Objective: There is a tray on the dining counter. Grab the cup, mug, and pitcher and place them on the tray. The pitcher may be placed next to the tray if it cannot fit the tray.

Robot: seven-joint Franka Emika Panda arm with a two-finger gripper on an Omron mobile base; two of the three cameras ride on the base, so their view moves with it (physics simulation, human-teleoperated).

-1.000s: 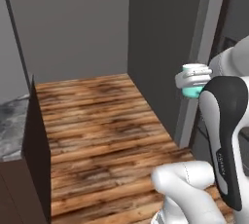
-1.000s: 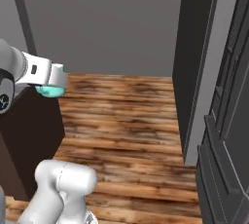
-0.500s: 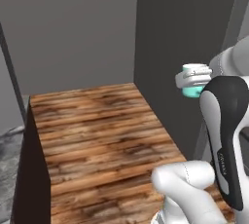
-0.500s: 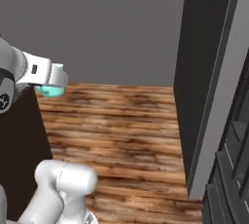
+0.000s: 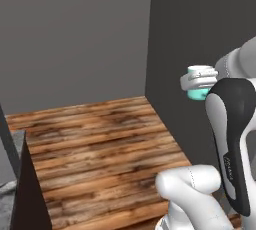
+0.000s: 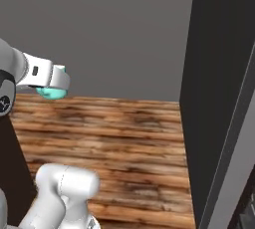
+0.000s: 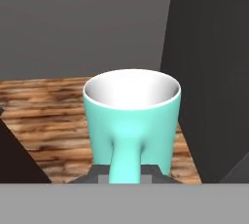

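Observation:
The teal mug with its white inside stands upright in the hand view, its handle facing the camera. My gripper is shut on that handle. From the left base view, the mug hangs under the white hand, gripper, high above the wooden floor beside a dark wall. In the right base view the mug sits at the gripper at the left. A grey stone counter corner with a dark side shows at the lower left. Tray, cup and pitcher are out of view.
Wooden plank floor stretches ahead to a grey wall. A tall dark cabinet face stands on the right, and a dark wall panel lies close behind the mug. The counter's dark side panel borders the floor on the left.
The whole scene has shifted in both base views, so the base has moved. The mug stays in the gripper at the same place relative to the arm.

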